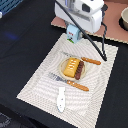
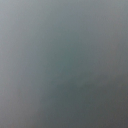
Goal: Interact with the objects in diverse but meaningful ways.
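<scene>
Exterior view, catalogued left to right.

Mat (image 1: 40, 82): pale, finely striped, laid at a slant over a dark table (image 1: 20, 45); fills the centre of the frame.

Bone (image 1: 61, 99): small, white, lower centre of the frame, lying flat on the mat, apart from everything else. Judged light and rigid; the narrow waist between its knobbed ends looks the best place to take hold.

Fork (image 1: 67, 81): orange handle, tines toward the frame's left, just below the plate.

Plate (image 1: 63, 66): small, pale yellow, centre of the frame.

Block (image 1: 70, 69): ridged, orange-yellow, on the plate. Probably hard plastic, light; the ridges should give purchase across its short sides.

Stick (image 1: 79, 70): thin, dark brown, sausage-like, lying along the block's right edge and touching it. Likely to roll; grip across the middle.

Knife (image 1: 90, 61): orange handle, right of the plate, upper side.

Cup (image 1: 73, 33): light blue, upper centre, held above the mat's far corner, directly under the arm. Stiff, possibly slippery on its facets; take it by the rim or across the body.

Gripper (image 1: 75, 29): white arm body in the upper centre, holding the cup above the table; fingers kept apart by the cup.

Bowl (image 1: 124, 19): grey, upper right edge, partly cropped.

Wrist view: uniform grey-green blur; nothing identifiable.
</scene>
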Robot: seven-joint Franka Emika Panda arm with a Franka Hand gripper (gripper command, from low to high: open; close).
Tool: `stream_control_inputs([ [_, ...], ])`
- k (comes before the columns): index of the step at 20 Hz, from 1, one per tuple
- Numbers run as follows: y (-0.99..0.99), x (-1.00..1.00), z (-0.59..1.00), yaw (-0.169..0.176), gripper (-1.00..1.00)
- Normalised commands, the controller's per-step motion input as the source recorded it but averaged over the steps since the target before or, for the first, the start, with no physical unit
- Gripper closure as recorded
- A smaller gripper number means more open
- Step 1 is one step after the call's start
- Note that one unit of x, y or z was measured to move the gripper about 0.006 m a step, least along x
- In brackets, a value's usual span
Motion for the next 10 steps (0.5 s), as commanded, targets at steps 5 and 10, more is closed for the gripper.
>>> stream_control_inputs([
  [5,-0.73,-0.38,-0.02,-0.029,1.0],
  [10,-0.67,-0.5,-0.21,-0.024,1.0],
])
